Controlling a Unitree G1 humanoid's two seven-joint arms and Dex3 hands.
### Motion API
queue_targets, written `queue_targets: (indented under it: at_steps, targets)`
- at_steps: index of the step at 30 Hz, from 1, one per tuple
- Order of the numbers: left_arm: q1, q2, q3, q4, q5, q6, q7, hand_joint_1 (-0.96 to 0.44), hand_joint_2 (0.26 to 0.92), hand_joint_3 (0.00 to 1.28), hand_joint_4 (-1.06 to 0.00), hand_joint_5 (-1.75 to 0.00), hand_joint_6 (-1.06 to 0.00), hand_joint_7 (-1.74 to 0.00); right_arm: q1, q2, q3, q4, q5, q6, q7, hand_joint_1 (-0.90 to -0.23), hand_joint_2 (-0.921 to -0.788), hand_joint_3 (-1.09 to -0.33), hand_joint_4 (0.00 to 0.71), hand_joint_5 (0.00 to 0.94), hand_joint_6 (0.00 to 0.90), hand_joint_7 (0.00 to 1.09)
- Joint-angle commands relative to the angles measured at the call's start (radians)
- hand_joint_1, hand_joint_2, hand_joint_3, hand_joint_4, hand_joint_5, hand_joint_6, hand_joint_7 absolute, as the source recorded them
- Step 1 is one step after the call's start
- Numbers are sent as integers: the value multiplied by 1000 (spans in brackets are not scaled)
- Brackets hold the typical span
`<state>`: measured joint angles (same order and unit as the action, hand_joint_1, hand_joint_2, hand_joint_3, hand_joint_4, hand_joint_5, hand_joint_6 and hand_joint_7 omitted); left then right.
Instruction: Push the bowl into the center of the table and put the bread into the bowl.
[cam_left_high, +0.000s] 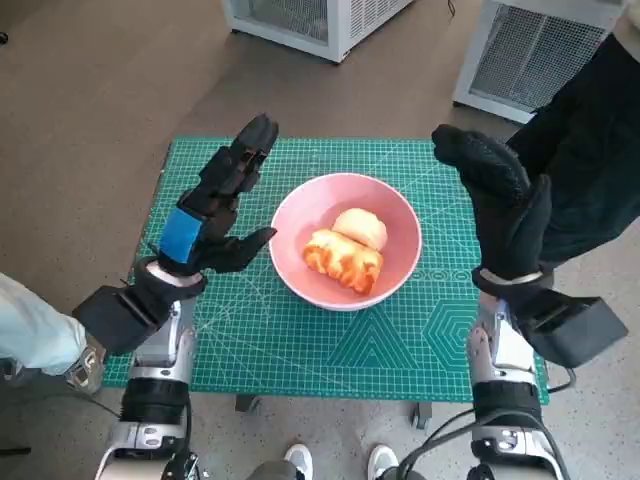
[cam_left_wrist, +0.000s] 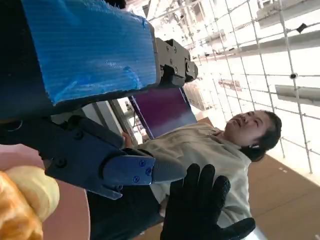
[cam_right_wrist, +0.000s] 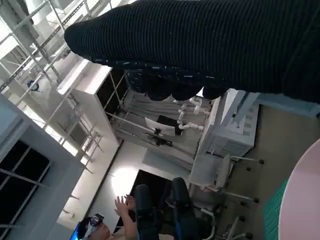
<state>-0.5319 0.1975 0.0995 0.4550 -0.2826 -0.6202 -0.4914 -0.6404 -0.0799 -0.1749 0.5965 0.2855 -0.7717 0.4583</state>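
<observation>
A pink bowl (cam_left_high: 400, 222) sits near the middle of the green cutting mat (cam_left_high: 300, 345). Inside it lie a golden twisted bread (cam_left_high: 343, 258) and a pale round bun (cam_left_high: 360, 228). My left hand (cam_left_high: 222, 200) is raised to the left of the bowl, fingers spread, holding nothing. My right hand (cam_left_high: 497, 200) is raised to the right of the bowl, fingers apart, holding nothing. The left wrist view shows the bread (cam_left_wrist: 17, 200) against the bowl's (cam_left_wrist: 72, 220) pink inside, with my gloved right hand (cam_left_wrist: 200, 207) beyond. The right wrist view catches the bowl's rim (cam_right_wrist: 302, 200).
A person in dark clothes (cam_left_high: 590, 140) stands at the table's far right; the same person (cam_left_wrist: 220, 150) shows in the left wrist view. White cabinets (cam_left_high: 320, 20) stand on the floor behind. A pale-sleeved arm (cam_left_high: 35, 330) is at the left edge.
</observation>
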Motion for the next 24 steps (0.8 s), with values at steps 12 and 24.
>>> queue_targets:
  at_steps: [12,24]
  targets:
    - [16,-40,19,11,-39,-7,-23,-688,921,356,-121,-8,-162,-3,1,-18,8,19,-33,4,-24,-734,-921,-718,209,0,83,487]
    - [9,-55,31,25,-31,-13,-22,-689,921,352,-122,-6,-151,0,-6,-25,13,45,-46,-6,-38,-727,-921,-731,206,0,85,481]
